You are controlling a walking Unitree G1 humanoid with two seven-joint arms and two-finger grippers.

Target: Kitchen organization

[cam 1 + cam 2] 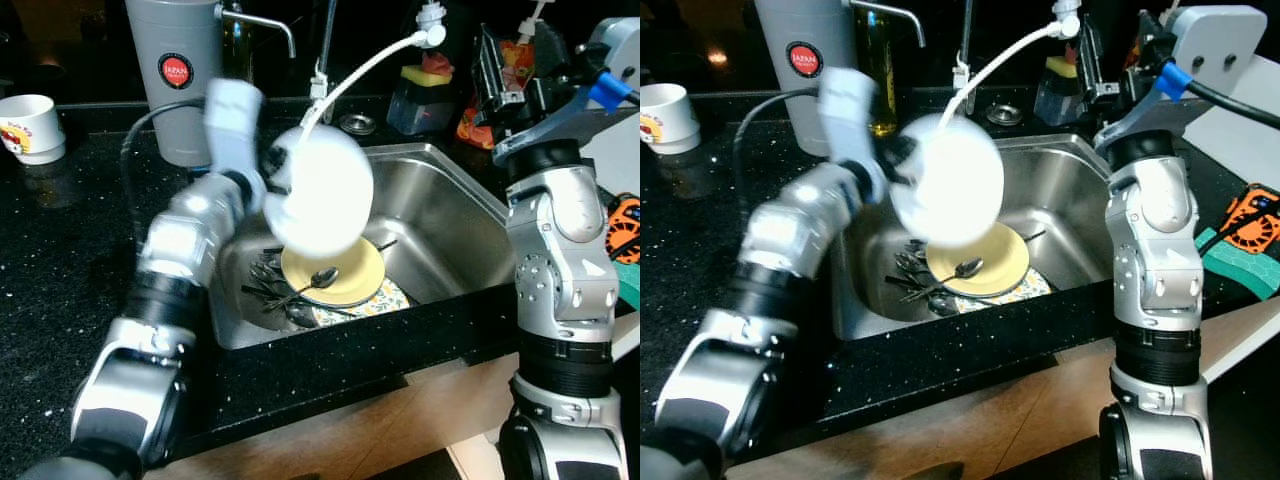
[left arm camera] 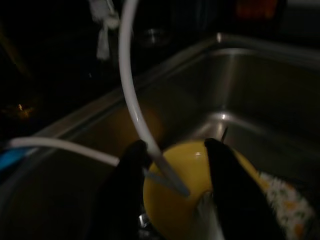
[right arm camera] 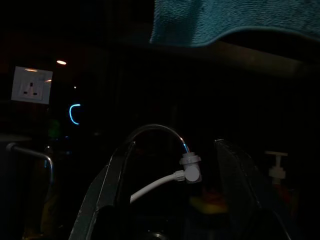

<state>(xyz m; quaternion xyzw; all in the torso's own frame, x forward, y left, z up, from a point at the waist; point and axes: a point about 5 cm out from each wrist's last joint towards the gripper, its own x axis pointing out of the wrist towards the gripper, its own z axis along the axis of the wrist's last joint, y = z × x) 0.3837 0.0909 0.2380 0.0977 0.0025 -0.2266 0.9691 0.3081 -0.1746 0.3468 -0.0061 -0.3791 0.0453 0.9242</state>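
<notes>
a white bowl (image 1: 318, 190) is being held by the closed left end effector (image 1: 272, 172) above the sink (image 1: 450, 215), where a yellow plate (image 1: 350, 280) and cutlery (image 1: 270, 285) are being left, while the open right end effector (image 3: 172, 195) is being kept raised.

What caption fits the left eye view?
Left gripper lifts a white bowl over the sink, above a yellow plate.

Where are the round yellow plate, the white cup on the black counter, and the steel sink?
Round yellow plate (image 1: 352, 285), left eye view, bare right part.
White cup (image 1: 30, 125), left eye view, side wall.
Steel sink (image 1: 450, 215), left eye view, right inner wall.
</notes>
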